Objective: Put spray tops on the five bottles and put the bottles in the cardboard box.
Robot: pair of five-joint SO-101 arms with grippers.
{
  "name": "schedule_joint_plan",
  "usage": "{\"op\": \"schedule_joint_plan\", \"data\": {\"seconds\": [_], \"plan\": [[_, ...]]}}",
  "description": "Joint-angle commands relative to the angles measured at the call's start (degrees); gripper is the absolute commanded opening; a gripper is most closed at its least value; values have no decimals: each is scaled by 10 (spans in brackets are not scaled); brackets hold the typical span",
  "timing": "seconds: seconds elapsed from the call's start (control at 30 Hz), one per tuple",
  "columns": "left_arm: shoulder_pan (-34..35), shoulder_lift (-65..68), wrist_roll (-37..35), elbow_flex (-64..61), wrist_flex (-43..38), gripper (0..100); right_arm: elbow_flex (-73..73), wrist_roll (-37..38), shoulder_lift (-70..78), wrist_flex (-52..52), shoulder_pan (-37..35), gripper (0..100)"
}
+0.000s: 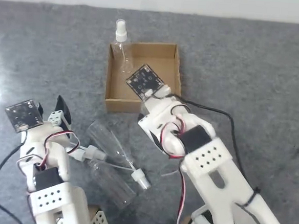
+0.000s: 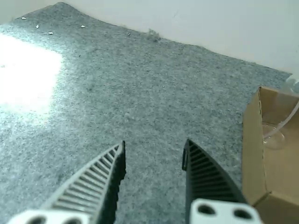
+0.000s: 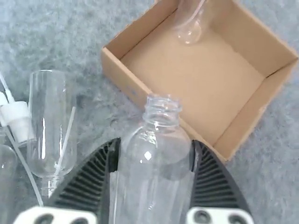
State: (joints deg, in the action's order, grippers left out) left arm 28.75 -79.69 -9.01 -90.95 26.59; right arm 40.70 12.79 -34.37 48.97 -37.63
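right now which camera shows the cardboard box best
The high view: the cardboard box shows nearly whole from above, with the right arm over its near side. The right wrist view shows its inside close up, one corner cut off. The left wrist view catches the box's left side.

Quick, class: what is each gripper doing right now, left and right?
Left gripper: open, holding nothing.
Right gripper: closed on an uncapped bottle.

Grey felt table (image 1: 255,63) — cardboard box (image 1: 121,106), 2 bottles (image 1: 106,137) lying flat.
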Motion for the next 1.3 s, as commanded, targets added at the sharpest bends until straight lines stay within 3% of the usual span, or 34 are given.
{"op": "schedule_joint_plan", "data": {"seconds": [0.0, 0.2, 0.5, 0.63, 0.77, 0.97, 1.27], "plan": [[0, -5, 3, 16, -14, 188, 19, 3, -74, -17, 8, 91], [0, -5, 3, 19, -12, 188, 110, 7, -170, -52, 15, 91], [0, -4, 40, 76, 95, 188, 171, 1, -255, -113, 100, 91], [-3, -1, 42, 85, 98, 188, 207, 1, -276, -155, 114, 91], [-3, 0, 44, 131, 156, 188, 237, 1, -291, -194, 119, 90], [-55, 0, 112, 203, 250, 188, 241, -55, -311, -192, 138, 90], [-102, 1, 210, 271, 350, 188, 240, -122, -356, -195, 238, 90]]}}
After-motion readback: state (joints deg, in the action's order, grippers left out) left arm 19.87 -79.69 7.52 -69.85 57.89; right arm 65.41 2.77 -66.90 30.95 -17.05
